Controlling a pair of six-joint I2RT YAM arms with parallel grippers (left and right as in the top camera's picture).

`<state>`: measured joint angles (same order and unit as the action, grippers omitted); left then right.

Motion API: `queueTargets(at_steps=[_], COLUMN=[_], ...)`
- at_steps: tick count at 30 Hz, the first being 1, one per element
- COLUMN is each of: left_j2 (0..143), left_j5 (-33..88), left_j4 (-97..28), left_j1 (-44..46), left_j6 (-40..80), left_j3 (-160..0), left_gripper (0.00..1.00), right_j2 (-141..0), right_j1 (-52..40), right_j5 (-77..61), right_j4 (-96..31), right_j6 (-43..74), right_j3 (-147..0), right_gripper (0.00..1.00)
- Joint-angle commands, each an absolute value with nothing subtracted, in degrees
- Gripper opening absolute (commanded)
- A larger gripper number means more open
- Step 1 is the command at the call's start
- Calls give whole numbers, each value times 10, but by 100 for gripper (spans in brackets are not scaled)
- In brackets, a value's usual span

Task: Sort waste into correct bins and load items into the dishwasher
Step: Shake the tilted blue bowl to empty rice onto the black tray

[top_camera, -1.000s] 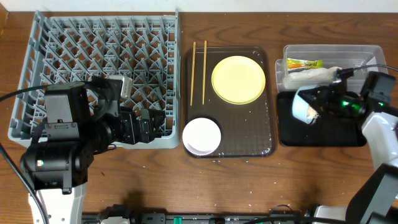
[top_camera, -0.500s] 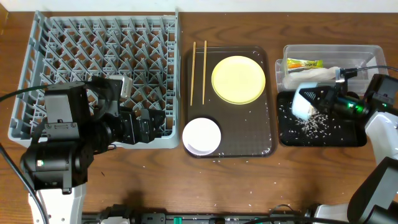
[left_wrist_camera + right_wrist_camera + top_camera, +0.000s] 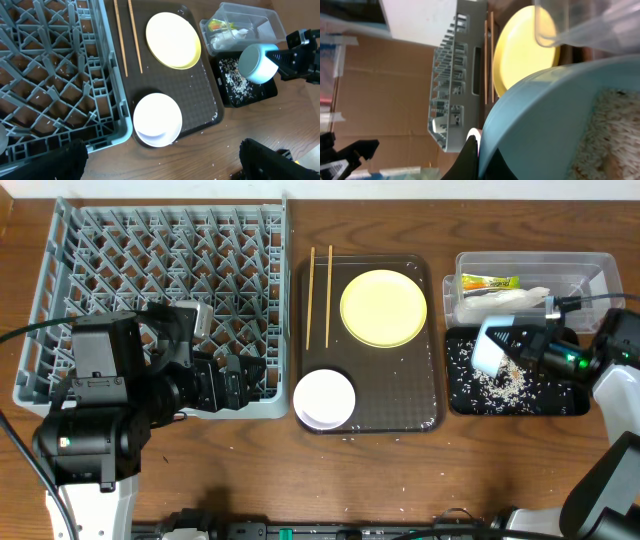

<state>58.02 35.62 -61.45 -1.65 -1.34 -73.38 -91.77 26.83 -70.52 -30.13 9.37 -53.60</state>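
With its rim pinched tight by the right gripper (image 3: 516, 346), the light blue bowl (image 3: 489, 348) is tipped above the black tray (image 3: 572, 402), over which it should be shaken gently so the remaining rice scraps (image 3: 500, 383) are dropped inside its walls.

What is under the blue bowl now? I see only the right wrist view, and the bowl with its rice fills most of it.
Observer: The black tray is under it. The blue bowl is tipped over that tray, and rice lies scattered on it.
Operator: Is there anything in the clear tub? I see only one corner of it.
Observer: Yes. A white napkin and a green and yellow packet lie in the clear tub.
Operator: And where is the left gripper?
Observer: The left gripper is open and empty, over the near right corner of the grey rack.
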Motion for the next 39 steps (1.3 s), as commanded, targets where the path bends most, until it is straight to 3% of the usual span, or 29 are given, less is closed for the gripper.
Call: queueTargets(at_steps=[1, 3, 6, 10, 19, 25, 27, 30, 34, 37, 39], left_j2=[581, 581, 581, 581, 581, 581, 581, 581, 581, 581, 581], left_j5=[354, 354, 354, 354, 354, 354, 354, 354, 354, 354, 354], left_j4=[-615, -615, -615, -615, -615, -615, -615, -615, -615, -615, -615], left_j1=[-14, -14, -14, -14, -14, -14, -14, -14, -14, -14, -14], left_j6=[-17, -17, -17, -17, -17, -17, -17, -17, -17, -17, -17], left_j3=[-745, -745, -745, -745, -745, -745, -745, -745, -745, -745, -745], left_gripper=[98, 98, 98, 98, 98, 98, 98, 98, 98, 98, 98], right_j2=[-919, -919, -919, -919, -919, -921, -925, -926, -926, -926, -926], right_j1=[292, 303, 321, 336, 345, 358, 366, 369, 369, 369, 369], right_j5=[-736, -788, -685, -847, -893, -814, -889, -811, -850, -726, -755], right_j4=[-312, -304, -297, -274, -275, -261, -251, -246, -240, -241, -240], right_j6=[94, 54, 92, 14, -15, -18, -12, 19, -18, 52, 55], right_j3=[-515, -503, -493, -482, -480, -472, -463, -463, -460, -460, -460], right_gripper=[1, 1, 1, 1, 1, 1, 1, 1, 1, 1, 1])
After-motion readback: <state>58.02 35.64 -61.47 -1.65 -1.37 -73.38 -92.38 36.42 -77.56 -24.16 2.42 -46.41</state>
